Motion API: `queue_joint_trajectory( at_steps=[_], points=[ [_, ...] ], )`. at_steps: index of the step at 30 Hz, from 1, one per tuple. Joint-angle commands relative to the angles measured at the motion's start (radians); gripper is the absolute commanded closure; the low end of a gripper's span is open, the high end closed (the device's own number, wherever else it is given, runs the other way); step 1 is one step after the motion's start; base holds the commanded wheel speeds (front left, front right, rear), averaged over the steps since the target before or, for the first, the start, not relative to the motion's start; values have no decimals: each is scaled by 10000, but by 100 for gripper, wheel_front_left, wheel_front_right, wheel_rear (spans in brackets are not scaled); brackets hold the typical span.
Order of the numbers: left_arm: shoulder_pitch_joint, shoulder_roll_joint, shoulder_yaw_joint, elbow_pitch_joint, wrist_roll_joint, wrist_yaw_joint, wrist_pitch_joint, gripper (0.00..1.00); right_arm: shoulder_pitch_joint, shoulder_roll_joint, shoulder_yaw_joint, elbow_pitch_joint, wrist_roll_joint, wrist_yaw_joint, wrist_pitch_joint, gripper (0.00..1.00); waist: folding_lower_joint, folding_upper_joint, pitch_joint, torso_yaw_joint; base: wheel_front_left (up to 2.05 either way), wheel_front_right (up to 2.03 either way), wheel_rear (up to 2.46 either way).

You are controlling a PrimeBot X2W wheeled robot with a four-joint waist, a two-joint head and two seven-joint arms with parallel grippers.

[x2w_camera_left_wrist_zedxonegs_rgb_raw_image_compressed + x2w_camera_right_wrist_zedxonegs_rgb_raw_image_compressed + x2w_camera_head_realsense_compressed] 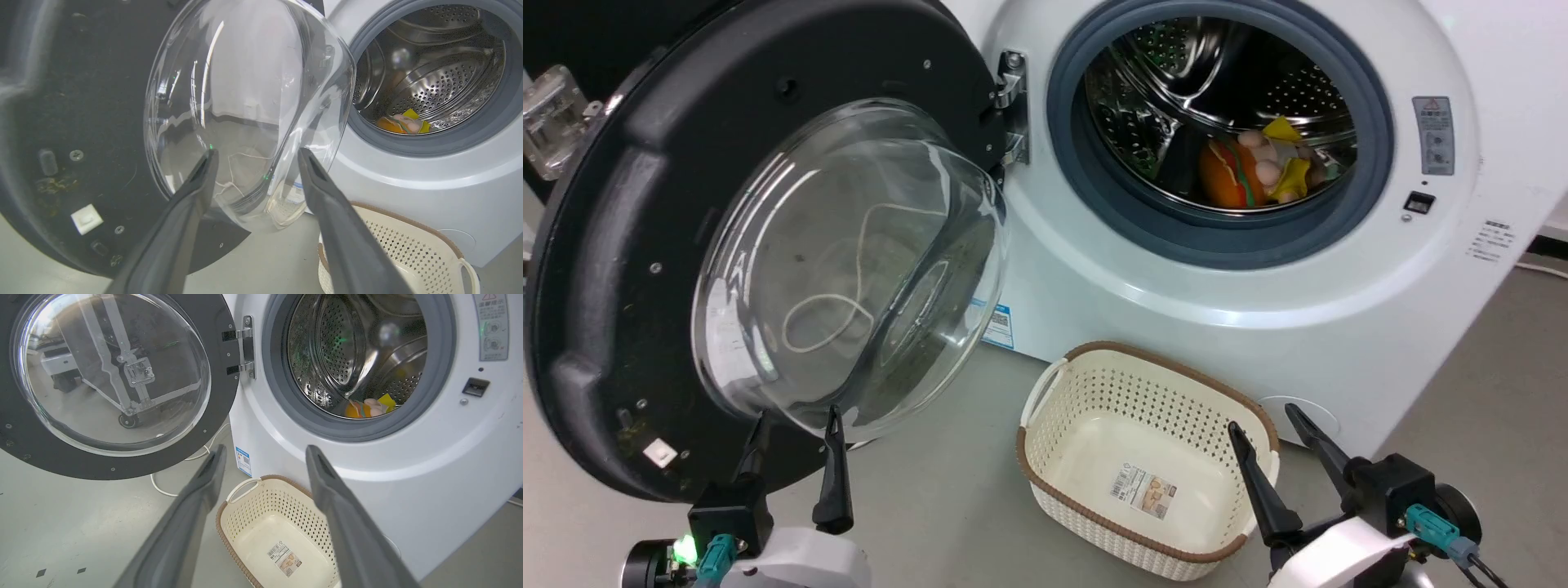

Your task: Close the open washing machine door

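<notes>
On hinge, washing machine door (768, 245) wide open.

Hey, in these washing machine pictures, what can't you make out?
- Outer face of the large round black-rimmed glass-bowl door: turned away from the cameras.
- Top of the boxy white washing machine: cut off by the head view's upper edge.
- Print on the small grey warning label: too small, head view.
- Whether the left claw touches the glass: overlap only.
</notes>
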Motion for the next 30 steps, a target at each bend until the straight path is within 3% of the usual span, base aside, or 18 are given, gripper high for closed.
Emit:
queue_joint_trajectory(
  at_steps=[1,9,10,11,12,21,26,30],
  points=[
    [64,1,50,28,6,33,-87,0,-141,4,45,59,123,4,-87,0,1,0,-4,42,0,0,0],
    [22,0,107,150,-243,-43,-254,2,-168,4,137,170,252,5,-254,0,1,0,-14,361,0,0,0],
    [17,0,111,170,-304,-82,-275,53,-170,4,151,187,263,5,-275,0,1,0,-12,403,0,0,0],
    [10,0,118,193,-354,-121,-296,94,-173,4,167,205,271,5,-296,0,1,0,-9,445,0,0,0],
    [-1,0,129,199,-383,-149,-317,100,-181,4,182,224,280,5,-317,0,1,0,-5,488,0,0,0],
    [-224,0,563,-435,-679,-309,-505,100,-220,5,283,312,437,6,-505,0,1,0,41,879,0,0,0],
    [-647,16,1298,-1220,-838,-636,-610,100,-133,5,221,348,471,6,-610,0,1,0,44,1086,0,0,0],
    [-1165,553,1680,-1631,-847,-847,-693,100,-26,5,-131,400,422,6,-693,0,1,0,89,1280,0,0,0]
  ],
)
